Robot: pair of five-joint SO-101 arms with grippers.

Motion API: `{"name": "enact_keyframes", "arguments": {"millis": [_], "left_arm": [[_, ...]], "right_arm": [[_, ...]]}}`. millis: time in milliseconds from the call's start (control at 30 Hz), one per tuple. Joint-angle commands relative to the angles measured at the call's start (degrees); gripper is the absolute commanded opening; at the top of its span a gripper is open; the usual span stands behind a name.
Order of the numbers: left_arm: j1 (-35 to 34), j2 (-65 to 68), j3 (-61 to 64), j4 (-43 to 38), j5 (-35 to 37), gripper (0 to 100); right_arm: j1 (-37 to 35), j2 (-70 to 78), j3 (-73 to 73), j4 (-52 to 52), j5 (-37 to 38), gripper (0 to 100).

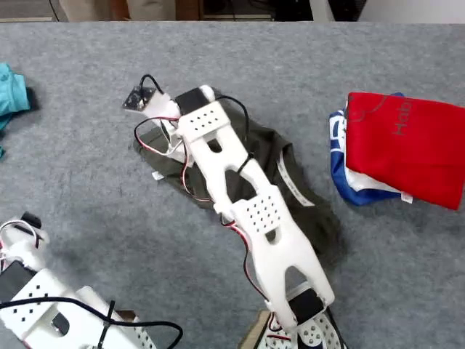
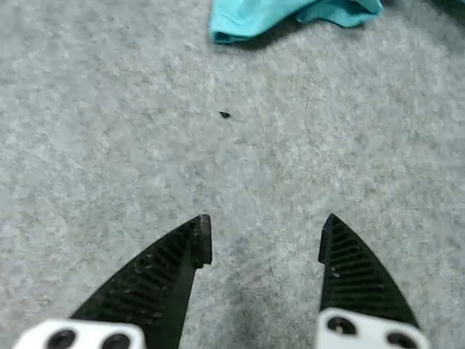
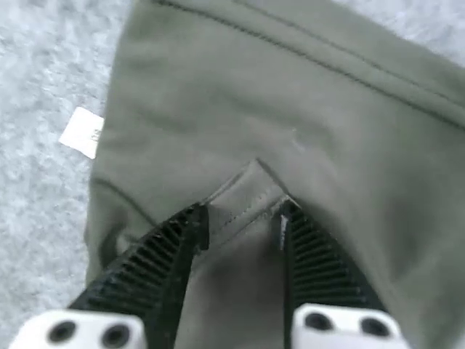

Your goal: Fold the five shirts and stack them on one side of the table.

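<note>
An olive green shirt (image 1: 290, 182) lies crumpled in the middle of the grey table, partly under the right arm (image 1: 240, 189), which stretches over it toward the far left. My right gripper (image 3: 241, 218) is part open at a raised fold of this olive shirt (image 3: 290, 109), near its edge. A folded red shirt (image 1: 403, 149) lies on top of a blue and white shirt (image 1: 356, 185) at the right side. A teal shirt (image 1: 11, 98) sits bunched at the left edge. My left gripper (image 2: 265, 243) is open above bare table, the teal shirt (image 2: 290, 14) some way beyond it.
The left arm (image 1: 43, 298) hovers at the near left corner. A white label (image 3: 81, 132) sticks out from the olive shirt's edge. Grey table surface (image 1: 87, 189) lies bare between the teal shirt and the olive one.
</note>
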Motion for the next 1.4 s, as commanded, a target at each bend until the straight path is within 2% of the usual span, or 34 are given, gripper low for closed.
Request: {"name": "enact_keyframes", "arguments": {"millis": [0,100,233,367,567,800,967,1067,1200,1367], "left_arm": [[1.05,-0.22,0.26,-1.05,0.44,25],[1.05,0.04,0.44,-1.05,0.44,25],[1.49,-0.22,3.16,-4.04,0.44,25],[3.52,-0.22,4.66,-5.63,0.44,25],[3.52,-0.22,4.75,-5.8,0.44,25],[3.52,-0.22,4.92,-5.89,0.44,25],[3.96,0.22,4.66,-5.89,0.53,25],[7.38,0.22,3.87,-5.1,0.62,25],[12.75,0.31,-2.46,-0.97,5.45,25],[23.47,2.24,-11.6,0.97,9.14,24]], "right_arm": [[-0.57,1.54,-3.3,-0.62,2.9,17.8],[-0.13,3.38,-4.35,-0.62,4.13,15.9],[1.19,4.26,-7.6,-0.62,3.96,6.8],[2.24,4.0,-11.3,0.26,3.6,6.5],[2.51,4.0,-20.26,7.74,3.87,6.5],[4.18,3.65,-28.0,8.26,3.34,4.1],[6.55,-3.03,-31.34,7.91,-5.45,4.1],[9.71,-9.54,-31.25,7.82,-10.9,4.1],[15.96,-16.75,-31.25,7.3,-16.53,4.1],[23.87,-20.79,-31.08,8.0,-16.97,4.1]]}}
